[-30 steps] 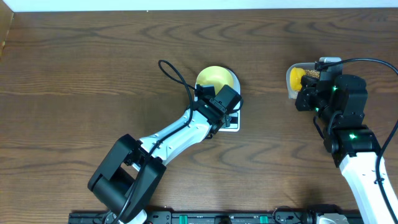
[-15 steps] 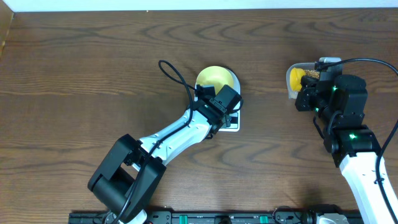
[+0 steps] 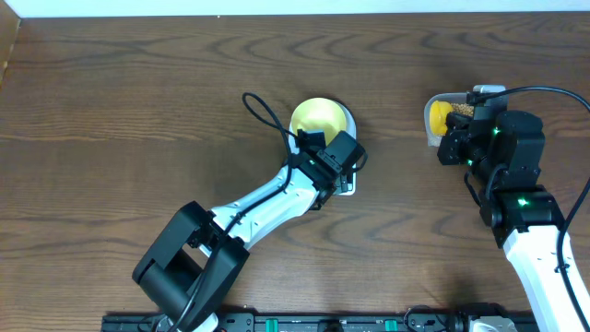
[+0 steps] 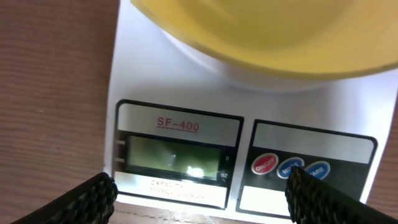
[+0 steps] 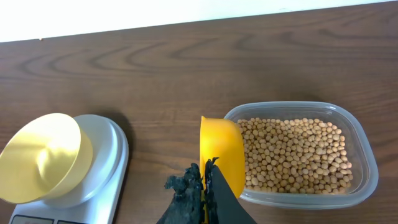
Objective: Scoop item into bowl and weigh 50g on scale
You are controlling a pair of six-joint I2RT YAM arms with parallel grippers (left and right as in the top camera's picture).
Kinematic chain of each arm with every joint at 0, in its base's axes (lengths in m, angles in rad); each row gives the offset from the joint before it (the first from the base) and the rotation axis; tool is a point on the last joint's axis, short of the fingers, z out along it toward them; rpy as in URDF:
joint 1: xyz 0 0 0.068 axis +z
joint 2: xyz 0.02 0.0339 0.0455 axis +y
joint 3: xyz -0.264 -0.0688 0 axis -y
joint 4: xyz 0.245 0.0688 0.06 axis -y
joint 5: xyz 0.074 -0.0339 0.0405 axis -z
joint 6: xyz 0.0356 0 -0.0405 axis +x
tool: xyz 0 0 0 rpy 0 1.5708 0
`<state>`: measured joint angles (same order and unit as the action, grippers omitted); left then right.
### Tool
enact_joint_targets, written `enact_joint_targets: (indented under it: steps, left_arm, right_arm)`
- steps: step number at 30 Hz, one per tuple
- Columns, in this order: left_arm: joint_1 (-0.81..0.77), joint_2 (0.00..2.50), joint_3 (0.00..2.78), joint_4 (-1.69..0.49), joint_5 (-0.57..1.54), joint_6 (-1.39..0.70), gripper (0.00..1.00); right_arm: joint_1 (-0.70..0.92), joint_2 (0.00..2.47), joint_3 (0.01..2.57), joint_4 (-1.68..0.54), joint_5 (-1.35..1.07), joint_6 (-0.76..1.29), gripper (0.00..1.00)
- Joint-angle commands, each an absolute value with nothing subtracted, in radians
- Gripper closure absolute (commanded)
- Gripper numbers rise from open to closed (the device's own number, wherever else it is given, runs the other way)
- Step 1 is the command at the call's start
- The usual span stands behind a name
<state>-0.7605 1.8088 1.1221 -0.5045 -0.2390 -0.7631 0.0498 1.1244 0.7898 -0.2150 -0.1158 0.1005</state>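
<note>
The white scale (image 4: pixel 180 134) fills the left wrist view, with its grey LCD and round buttons (image 4: pixel 290 167). The pale-yellow bowl (image 4: pixel 261 31) stands on it and looks empty. My left gripper (image 4: pixel 202 202) is open, with its fingers just over the scale's front edge. In the overhead view it (image 3: pixel 339 164) hides most of the scale (image 3: pixel 349 188) below the bowl (image 3: pixel 318 115). My right gripper (image 5: pixel 204 180) is shut on the yellow scoop (image 5: pixel 221 149), held at the left rim of the clear container (image 5: pixel 357 143) of tan beans (image 5: pixel 292 152).
The container (image 3: pixel 433 103) stands at the right of the wooden table, with my right arm (image 3: pixel 516 198) reaching up from the lower right. A black cable (image 3: pixel 263 111) loops beside the bowl. The table's far edge meets a white wall.
My left gripper has shifted slightly right and toward the scale's front edge. The right arm and the scoop have not moved.
</note>
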Motion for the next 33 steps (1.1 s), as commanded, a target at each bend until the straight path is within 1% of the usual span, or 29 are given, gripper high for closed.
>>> enact_joint_targets:
  steps: [1, 16, 33]
  left_arm:
    - [-0.759, 1.826, 1.116, -0.509, -0.309, -0.776, 0.11]
    - [-0.758, 1.881, 1.116, -0.507, -0.308, -0.776, 0.11]
    - [-0.758, 1.879, 1.117, -0.500, -0.296, -0.775, 0.11]
  right_arm:
    - [0.041, 1.118, 0.806, -0.217, -0.120, 0.088, 0.99]
    - [0.041, 1.118, 0.806, -0.218, -0.120, 0.088, 0.99]
    - [0.041, 1.118, 0.806, -0.217, -0.127, 0.088, 0.99]
